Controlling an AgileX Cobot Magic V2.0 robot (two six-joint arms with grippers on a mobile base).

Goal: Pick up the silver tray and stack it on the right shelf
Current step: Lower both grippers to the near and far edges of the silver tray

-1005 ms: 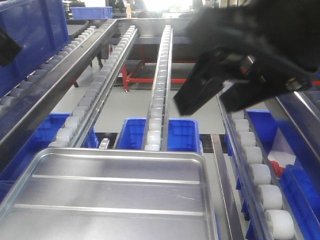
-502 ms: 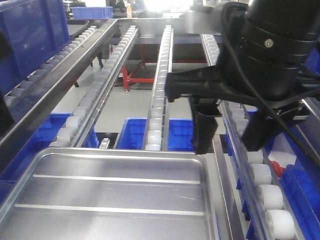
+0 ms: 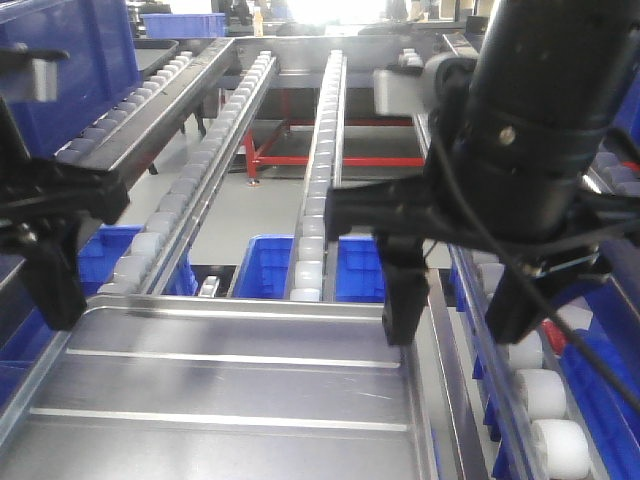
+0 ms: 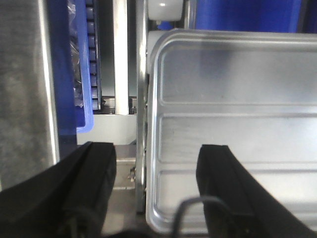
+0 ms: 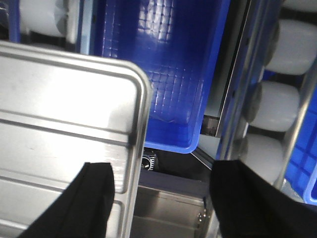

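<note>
Front view: the shiny silver metal tray (image 3: 220, 390) lies low, before the pale roller rack (image 3: 318, 170). The black left arm (image 3: 50, 200) and black right arm (image 3: 540, 130) point down at its sides.

Left wrist view: the left end effector (image 4: 156, 183) is spread wide across the tray's left rim.

Right wrist view: the right end effector (image 5: 168, 198) is spread wide across the right rim.

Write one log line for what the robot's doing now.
phase: pre-grasp | left end effector: open, straddling silver tray left rim | right end effector: open, straddling right rim
</note>
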